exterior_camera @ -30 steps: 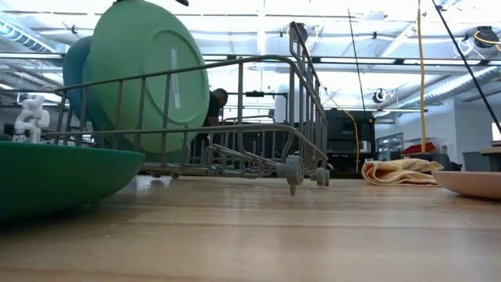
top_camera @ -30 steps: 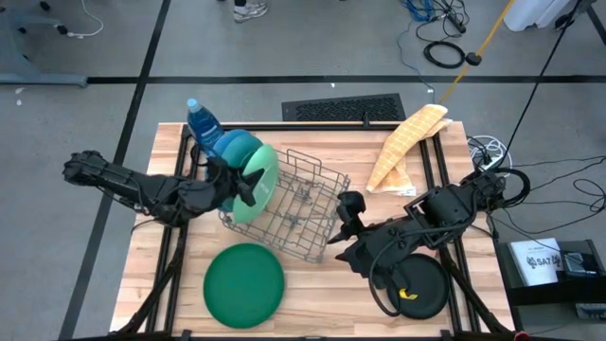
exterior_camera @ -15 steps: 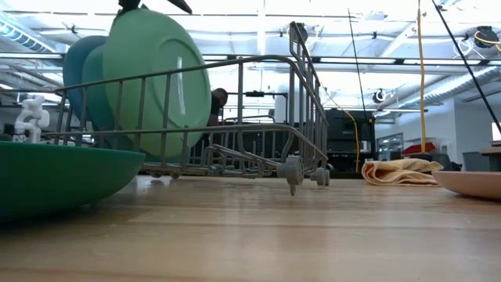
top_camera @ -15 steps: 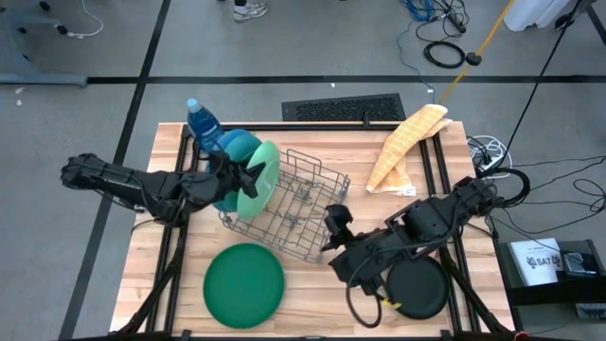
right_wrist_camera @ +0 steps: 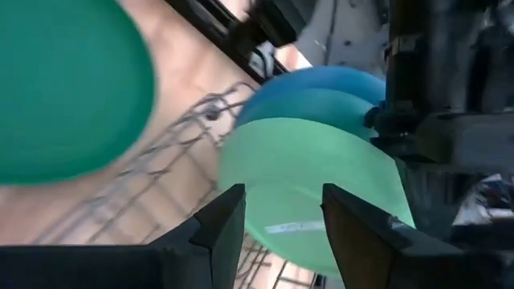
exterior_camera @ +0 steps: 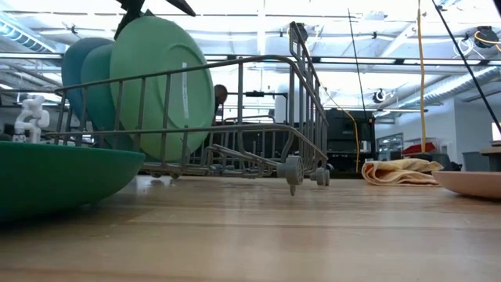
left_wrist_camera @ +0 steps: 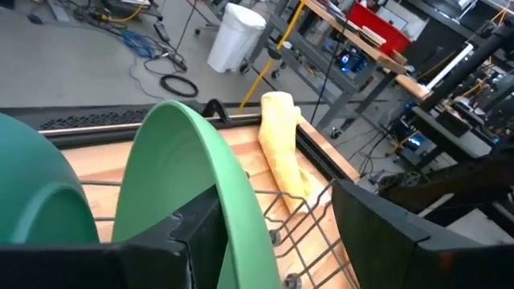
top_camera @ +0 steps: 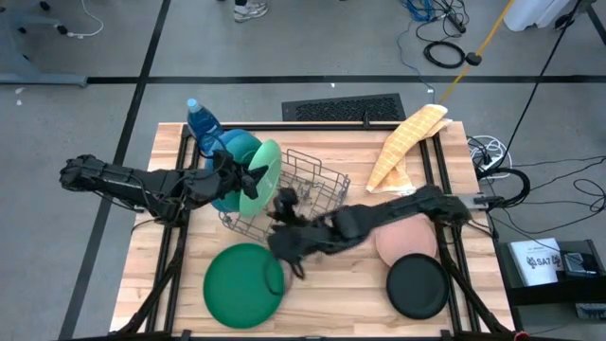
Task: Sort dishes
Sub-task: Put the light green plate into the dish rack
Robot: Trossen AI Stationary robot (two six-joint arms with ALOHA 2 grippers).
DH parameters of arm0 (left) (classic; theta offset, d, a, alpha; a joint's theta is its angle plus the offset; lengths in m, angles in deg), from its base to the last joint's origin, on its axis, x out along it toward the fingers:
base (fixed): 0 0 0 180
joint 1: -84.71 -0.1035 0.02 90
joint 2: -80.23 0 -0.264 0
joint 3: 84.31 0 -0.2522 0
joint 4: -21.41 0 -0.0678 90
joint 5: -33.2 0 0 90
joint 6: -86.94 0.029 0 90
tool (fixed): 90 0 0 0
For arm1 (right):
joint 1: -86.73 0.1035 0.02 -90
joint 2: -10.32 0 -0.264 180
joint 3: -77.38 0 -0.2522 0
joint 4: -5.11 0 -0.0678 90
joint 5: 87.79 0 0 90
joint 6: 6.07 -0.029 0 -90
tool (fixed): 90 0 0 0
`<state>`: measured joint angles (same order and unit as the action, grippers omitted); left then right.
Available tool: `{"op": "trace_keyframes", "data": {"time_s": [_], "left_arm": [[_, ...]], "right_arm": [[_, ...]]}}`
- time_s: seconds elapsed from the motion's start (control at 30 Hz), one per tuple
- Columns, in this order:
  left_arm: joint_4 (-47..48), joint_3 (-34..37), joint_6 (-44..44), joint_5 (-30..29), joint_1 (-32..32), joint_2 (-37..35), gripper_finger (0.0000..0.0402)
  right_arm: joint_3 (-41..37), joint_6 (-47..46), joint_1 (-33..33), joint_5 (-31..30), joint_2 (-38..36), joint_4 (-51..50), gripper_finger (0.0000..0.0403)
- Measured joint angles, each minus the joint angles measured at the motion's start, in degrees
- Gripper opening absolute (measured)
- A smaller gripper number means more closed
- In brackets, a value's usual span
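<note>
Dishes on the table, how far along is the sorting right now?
Done: the blue plate stands upright in the grey wire rack. In hand: the left gripper straddles the rim of the light green plate, upright beside the blue one. Left: the dark green plate, pink plate and black plate lie on the table, with the open right gripper near the dark green one.

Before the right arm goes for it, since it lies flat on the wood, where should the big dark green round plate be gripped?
At its raised rim, from above. The dark green round plate lies face up on the wooden table, so only its edge gives two faces to pinch. The side towards the right gripper is closest; the grey wire rack stands just beyond.
</note>
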<state>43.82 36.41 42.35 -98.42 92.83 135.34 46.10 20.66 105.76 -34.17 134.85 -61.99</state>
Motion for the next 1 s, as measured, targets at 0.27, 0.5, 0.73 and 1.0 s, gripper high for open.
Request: {"op": "trace_keyframes", "data": {"time_s": [0.27,0.5,0.73,1.0], "left_arm": [[1.1,0.0,-1.7,2.2,0.0,-2.8,0.0229],[1.6,0.0,-5.3,3.9,0.2,-6.9,0.0229],[1.3,0.0,-5.6,4.1,0.3,-10.6,0.0229],[-3.5,0.0,-2.5,7.2,0.3,-14.6,0.0229]], "right_arm": [[0.0,6.8,-5.0,0.5,4.9,12.8,0.0160],[0.0,11.2,-5.4,1.9,5.7,20.6,0.0160],[0.0,11.3,-6.7,1.8,5.7,20.5,0.0160],[0.0,8.3,-9.4,1.6,5.7,14.4,0.0160]]}}
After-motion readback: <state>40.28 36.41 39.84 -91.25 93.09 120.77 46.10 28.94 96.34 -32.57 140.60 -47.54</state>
